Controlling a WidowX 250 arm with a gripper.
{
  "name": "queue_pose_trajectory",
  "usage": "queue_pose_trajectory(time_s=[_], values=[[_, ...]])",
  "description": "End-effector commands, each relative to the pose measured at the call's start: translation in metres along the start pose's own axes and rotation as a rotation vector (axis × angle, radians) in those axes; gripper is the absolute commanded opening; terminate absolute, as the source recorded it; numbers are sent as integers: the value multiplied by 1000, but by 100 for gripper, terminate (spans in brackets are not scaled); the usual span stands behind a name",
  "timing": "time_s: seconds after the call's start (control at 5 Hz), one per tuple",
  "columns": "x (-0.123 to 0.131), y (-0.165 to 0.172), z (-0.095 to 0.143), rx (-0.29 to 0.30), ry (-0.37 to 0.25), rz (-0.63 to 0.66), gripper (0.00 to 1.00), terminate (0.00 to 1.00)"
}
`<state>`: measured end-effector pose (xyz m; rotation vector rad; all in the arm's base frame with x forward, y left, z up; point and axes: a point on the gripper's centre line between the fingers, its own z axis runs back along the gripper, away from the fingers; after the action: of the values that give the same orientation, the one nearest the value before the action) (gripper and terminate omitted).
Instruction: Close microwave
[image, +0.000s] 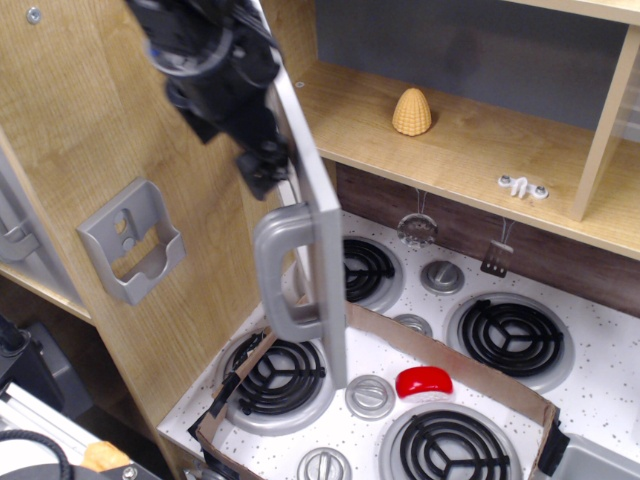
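Door (318, 250) of microwave is half swung; my gripper (268, 170) could slip off its edge. Jaws: I cannot tell.

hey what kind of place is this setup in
Most likely a toy play kitchen: a speckled stovetop with black coil burners, a wooden shelf, and a microwave door with a chunky grey handle.

Black arm reaches down from upper left; fingers (268, 168) blurred, state unclear.
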<state>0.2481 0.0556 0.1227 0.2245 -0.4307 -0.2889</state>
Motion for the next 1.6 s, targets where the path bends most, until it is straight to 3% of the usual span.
queue_pose_trajectory(time_s=[0.0, 0.2, 0.6, 0.8, 1.4], values=[[66, -21, -6, 2, -52, -41, 100, 0], [81, -24, -14, -10, -58, -71, 100, 0], [100, -28, -28, -22, -142, -107, 100, 0], [107, -28, -33, -32, -219, -138, 100, 0], [143, -27, -31, -14, -294, -258, 100, 0]])
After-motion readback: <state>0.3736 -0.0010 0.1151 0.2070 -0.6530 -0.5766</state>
